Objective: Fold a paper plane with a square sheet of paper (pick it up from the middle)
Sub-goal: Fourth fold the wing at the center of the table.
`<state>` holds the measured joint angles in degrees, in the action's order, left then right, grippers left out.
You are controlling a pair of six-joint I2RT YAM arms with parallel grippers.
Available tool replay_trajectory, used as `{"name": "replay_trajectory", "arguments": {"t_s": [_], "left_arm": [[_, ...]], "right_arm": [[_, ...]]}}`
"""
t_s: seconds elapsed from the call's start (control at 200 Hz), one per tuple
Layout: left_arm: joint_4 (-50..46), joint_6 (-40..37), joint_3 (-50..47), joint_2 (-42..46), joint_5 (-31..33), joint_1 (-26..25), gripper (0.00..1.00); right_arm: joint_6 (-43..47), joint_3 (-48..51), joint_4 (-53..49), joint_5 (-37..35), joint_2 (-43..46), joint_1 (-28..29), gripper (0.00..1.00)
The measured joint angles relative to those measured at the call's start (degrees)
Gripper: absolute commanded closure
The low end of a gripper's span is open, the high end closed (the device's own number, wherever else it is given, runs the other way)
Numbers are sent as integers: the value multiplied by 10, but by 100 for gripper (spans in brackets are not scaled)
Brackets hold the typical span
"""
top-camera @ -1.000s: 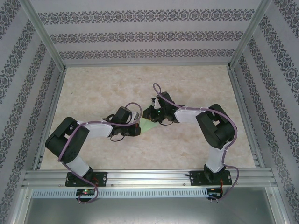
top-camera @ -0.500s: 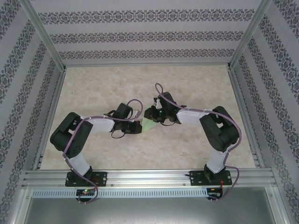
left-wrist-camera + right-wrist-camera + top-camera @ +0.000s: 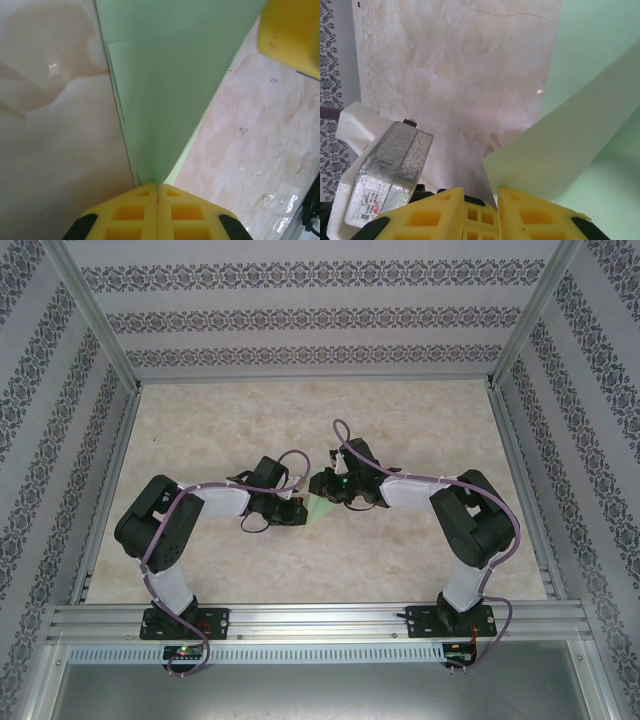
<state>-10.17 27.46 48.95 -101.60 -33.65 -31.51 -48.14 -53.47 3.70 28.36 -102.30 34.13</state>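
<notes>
Two grippers, one paper plane [image 3: 320, 508], right at the middle of the marbled table [image 3: 420, 430]. My left gripper [image 3: 158, 188] is pressed tight together, its yellow pads [image 3: 130, 215] meeting on the plane's narrow tip, and the green dart widens away from me. My right gripper [image 3: 481, 194] faces it from the far end, jaws a little apart with a clear gap between the pads. A pale flap's corner sits just above that gap, by the right-hand pad, and I can't tell whether it touches. From overhead, both wrists crowd close over the green.
</notes>
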Motion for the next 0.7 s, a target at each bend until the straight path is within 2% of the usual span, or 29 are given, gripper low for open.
{"name": "replay_trajectory", "arguments": {"t_s": [0.31,0.559,0.699], "left_arm": [[-3,0,2,-1,-6,0,93],[-6,0,2,-1,-5,0,84],[-7,-1,2,-1,-5,0,84]], "right_arm": [[-3,-1,2,-4,-25,-2,80],[-4,-2,1,-13,-29,-9,81],[-4,-2,-1,-14,-29,-9,81]]}}
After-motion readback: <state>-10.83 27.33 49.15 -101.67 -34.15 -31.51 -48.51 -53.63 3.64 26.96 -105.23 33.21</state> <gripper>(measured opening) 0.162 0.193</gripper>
